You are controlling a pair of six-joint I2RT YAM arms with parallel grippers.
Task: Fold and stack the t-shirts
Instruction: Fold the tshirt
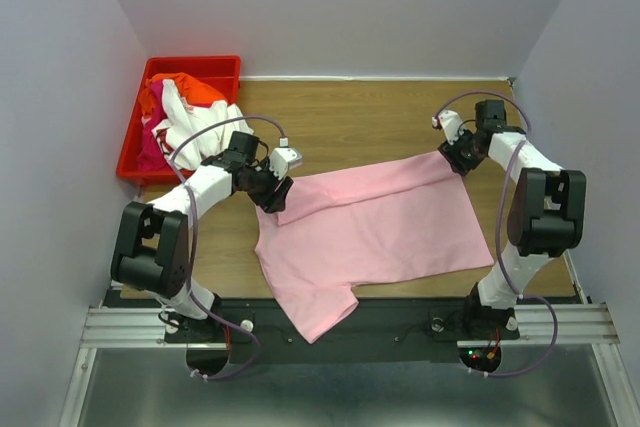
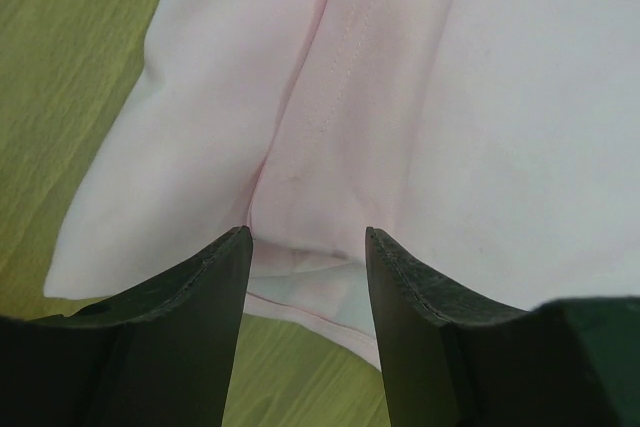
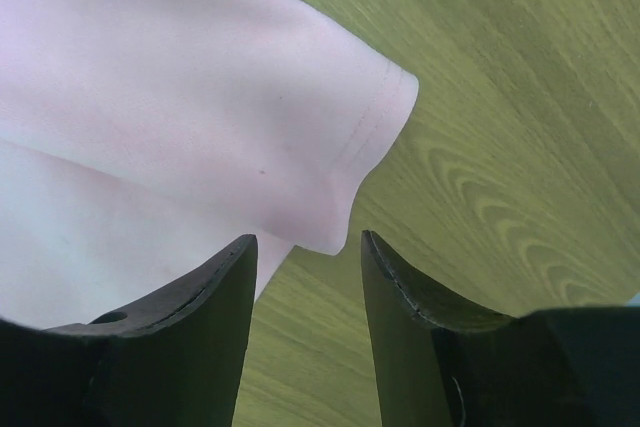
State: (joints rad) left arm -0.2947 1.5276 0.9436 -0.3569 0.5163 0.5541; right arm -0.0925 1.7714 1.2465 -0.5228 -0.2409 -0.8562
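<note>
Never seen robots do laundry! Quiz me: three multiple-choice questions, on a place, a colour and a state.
1. Where does the red bin sit? A far left; B far right; C near middle.
2. What colour is the spread-out t-shirt? A white; B light pink; C orange-red.
3. How are the left end effector and right end effector? A both open; B both shut; C only the right open.
Answers: 1 A: it is against the left wall, at the back. 2 B: pale pink in every view. 3 A: both gape in their wrist views.
</note>
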